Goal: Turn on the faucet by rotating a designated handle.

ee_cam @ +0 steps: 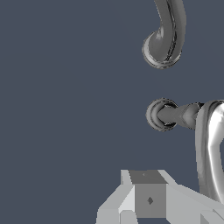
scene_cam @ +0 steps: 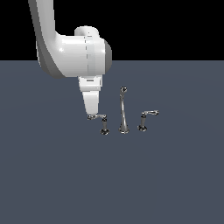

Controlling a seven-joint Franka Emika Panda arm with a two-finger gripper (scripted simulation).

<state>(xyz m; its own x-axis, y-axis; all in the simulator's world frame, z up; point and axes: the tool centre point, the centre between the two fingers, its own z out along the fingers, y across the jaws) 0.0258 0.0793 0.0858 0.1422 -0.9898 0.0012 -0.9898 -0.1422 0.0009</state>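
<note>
The chrome faucet stands on the dark floor: a tall thin spout with a curled tip, and a short handle on each side. The handle with the flat level arm is on the exterior view's left of the spout. My gripper points down with its fingers together, and its tips are at the free end of that arm, holding nothing. In the wrist view the handle's post and its arm lie beside my fingers, and the spout is beyond.
The twin handle with the slightly upturned arm stands on the exterior view's right of the spout. The flat dark grey floor stretches all around the faucet. My white arm reaches in from the upper left of the exterior view.
</note>
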